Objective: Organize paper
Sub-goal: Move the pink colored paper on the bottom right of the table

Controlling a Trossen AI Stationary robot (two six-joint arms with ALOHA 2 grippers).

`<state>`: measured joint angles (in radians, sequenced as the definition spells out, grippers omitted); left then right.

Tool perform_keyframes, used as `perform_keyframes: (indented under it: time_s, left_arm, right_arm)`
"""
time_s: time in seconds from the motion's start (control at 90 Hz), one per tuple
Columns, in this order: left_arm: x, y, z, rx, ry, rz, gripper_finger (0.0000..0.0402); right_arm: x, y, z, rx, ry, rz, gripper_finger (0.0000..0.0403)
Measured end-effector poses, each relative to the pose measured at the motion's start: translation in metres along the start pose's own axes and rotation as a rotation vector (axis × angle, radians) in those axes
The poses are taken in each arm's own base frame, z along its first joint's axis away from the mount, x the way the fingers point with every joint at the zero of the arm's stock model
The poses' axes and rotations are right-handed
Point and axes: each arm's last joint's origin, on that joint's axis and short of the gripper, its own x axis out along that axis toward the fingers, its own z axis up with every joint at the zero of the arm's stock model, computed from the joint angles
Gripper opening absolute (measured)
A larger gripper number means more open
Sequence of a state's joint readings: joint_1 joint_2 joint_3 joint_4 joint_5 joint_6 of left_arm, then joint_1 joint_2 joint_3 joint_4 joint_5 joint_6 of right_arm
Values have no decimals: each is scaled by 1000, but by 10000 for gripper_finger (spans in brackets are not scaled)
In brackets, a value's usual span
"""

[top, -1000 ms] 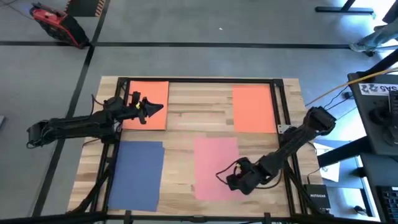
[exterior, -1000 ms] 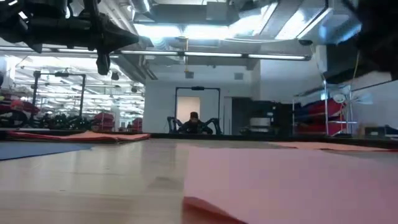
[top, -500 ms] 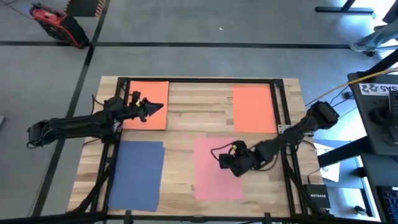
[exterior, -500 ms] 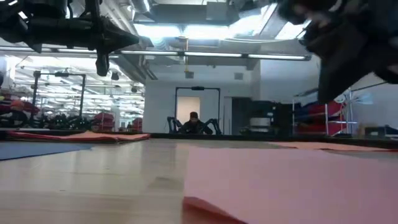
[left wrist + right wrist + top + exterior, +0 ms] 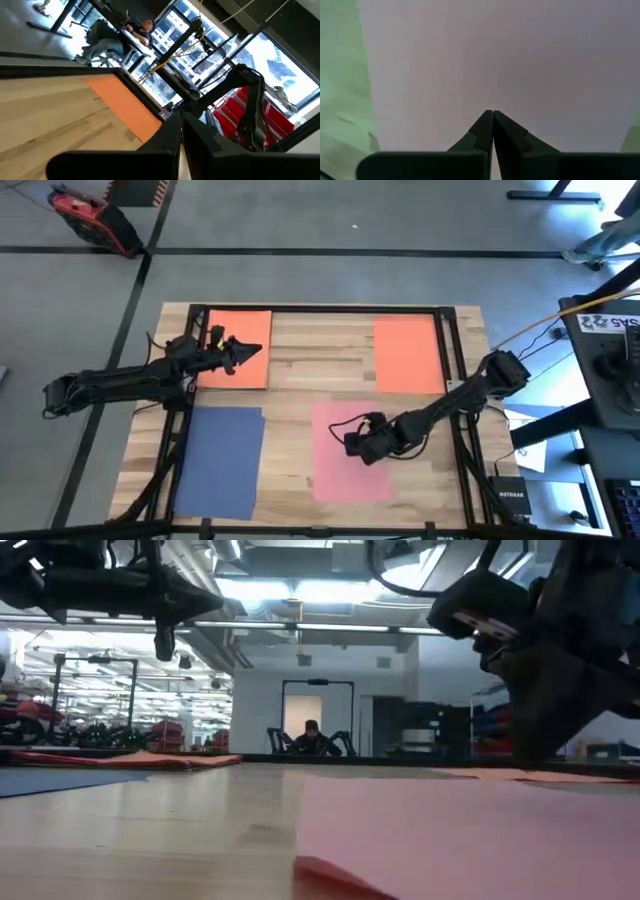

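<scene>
Four sheets lie flat and apart on the wooden counter (image 5: 310, 375): an orange sheet (image 5: 238, 348) at the far left, another orange sheet (image 5: 407, 355) at the far right, a blue sheet (image 5: 220, 460) at the near left and a pink sheet (image 5: 345, 452) near the middle. The right end effector (image 5: 352, 443) sits over the pink sheet — its fingers pressed together, tips pointing down at the paper (the wrist view shows only pink ahead). The left end effector (image 5: 252, 352) hangs above the far-left orange sheet, fingers together too.
</scene>
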<state>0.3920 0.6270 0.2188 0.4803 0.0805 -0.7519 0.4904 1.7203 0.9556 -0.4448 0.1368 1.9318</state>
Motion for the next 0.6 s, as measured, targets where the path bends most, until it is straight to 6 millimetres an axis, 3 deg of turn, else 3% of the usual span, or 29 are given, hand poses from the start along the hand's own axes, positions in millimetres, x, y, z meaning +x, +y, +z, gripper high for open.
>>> perform_keyframes:
  time_s: [0.278, 0.6]
  left_arm:
    - [0, 1, 1, 2, -7, 7, 0]
    - [-1, 1, 1, -1, -6, 8, 0]
  right_arm:
    - [12, -11, 0, 20, 43, -73, 0]
    - [11, -18, -3, 23, 85, -115, 0]
